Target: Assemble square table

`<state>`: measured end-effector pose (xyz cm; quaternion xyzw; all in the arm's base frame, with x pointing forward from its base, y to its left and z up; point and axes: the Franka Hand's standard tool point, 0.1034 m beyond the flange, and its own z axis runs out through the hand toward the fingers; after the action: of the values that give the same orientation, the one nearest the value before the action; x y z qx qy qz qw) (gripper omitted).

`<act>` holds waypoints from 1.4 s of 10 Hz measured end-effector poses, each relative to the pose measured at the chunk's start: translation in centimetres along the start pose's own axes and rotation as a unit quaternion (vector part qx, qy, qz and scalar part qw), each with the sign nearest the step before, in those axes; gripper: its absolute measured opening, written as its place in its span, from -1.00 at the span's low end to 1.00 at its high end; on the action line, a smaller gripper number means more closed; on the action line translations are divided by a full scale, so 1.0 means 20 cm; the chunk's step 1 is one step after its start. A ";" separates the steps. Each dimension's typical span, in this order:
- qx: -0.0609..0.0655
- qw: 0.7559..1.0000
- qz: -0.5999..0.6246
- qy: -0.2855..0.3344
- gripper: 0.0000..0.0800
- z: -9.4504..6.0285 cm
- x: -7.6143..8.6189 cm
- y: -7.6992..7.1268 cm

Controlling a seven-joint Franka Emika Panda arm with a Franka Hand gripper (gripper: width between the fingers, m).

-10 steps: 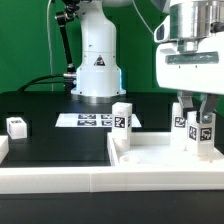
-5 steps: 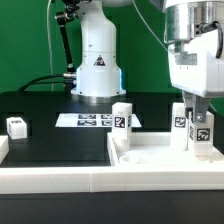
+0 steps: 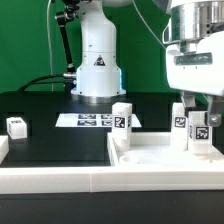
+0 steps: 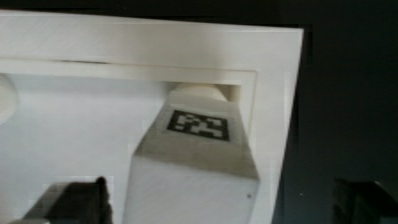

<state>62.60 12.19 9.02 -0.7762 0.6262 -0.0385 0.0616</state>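
At the exterior view's right, straddling leg block [image 3: 200, 136] with gripper [image 3: 198, 114] spread clear; seeming light, rigid, slick; favouring flat sides.

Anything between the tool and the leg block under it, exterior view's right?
Nothing visible. The tool hangs right over the leg block, jaws open either side of it with gaps; no other part sits between them.
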 end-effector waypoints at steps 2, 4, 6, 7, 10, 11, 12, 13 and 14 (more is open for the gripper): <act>0.001 0.998 -0.066 0.000 0.62 0.01 -0.01 0.00; 0.001 0.990 -0.141 0.000 0.62 0.01 0.00 0.00; 0.003 0.975 -0.220 0.003 0.62 0.01 -0.01 0.00; 0.004 0.966 -0.259 0.004 0.62 0.01 -0.02 0.00; 0.009 0.924 -0.383 0.010 0.62 0.01 -0.03 -0.01; 0.009 0.913 -0.408 0.010 0.62 0.01 -0.03 -0.01; 0.011 0.905 -0.424 0.012 0.62 0.01 -0.03 -0.01; 0.011 0.887 -0.462 0.015 0.62 0.01 -0.03 -0.01; 0.009 0.869 -0.495 0.018 0.62 0.02 -0.02 0.00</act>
<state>62.62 12.71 8.70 -0.9830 0.1606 -0.0833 0.0304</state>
